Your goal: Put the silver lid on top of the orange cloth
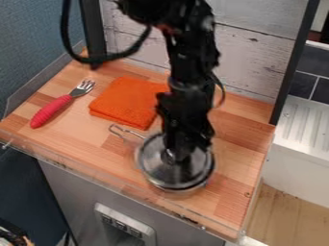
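Note:
The black gripper [179, 153] hangs down over the front middle of the wooden counter, right at the knob of the silver lid [154, 163] and covering much of the lid's upper right part. The lid lies on a small silver pot, whose wire handle [123, 130] sticks out to the upper left. Behind and to the left of the pot, the folded orange cloth [125, 102] is flat on the counter, its right edge partly behind the arm.
A fork with a red handle [51, 110] lies left of the cloth. The wooden counter [241, 144] has a transparent rim along its front edge. White plank wall [250, 57] stands behind, between black posts, and a white sink unit [298, 158] is at the right.

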Motion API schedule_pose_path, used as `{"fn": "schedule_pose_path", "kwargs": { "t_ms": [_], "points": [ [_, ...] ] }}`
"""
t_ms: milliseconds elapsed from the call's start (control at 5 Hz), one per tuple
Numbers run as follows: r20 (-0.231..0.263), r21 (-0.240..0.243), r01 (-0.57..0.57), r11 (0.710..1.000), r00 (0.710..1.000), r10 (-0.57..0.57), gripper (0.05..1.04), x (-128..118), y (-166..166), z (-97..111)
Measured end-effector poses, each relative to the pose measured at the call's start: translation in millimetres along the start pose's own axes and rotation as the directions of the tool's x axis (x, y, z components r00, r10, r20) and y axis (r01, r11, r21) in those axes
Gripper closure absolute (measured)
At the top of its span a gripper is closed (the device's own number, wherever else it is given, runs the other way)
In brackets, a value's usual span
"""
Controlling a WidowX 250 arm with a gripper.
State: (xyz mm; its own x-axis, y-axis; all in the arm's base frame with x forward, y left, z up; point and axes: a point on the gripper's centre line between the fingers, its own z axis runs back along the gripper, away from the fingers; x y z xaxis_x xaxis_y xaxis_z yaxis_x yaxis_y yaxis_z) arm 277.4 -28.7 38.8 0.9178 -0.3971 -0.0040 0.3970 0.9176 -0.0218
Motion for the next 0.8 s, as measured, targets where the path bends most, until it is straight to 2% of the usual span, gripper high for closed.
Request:
{"fn": "schedule_pose_path", "kwargs": {
  "t_ms": [200,400,600,800],
  "points": [
    [0.084,-0.003,-0.076,0.997,0.994,0.076,0.801,15,36,34],
    [0.098,0.006,-0.188,0.982,0.978,0.187,0.801,24,87,41],
    [0.060,0.013,-0.287,0.958,0.956,0.286,0.801,30,130,22],
    [0.020,0.017,-0.321,0.947,0.947,0.321,0.801,31,153,6]
  ]
}}
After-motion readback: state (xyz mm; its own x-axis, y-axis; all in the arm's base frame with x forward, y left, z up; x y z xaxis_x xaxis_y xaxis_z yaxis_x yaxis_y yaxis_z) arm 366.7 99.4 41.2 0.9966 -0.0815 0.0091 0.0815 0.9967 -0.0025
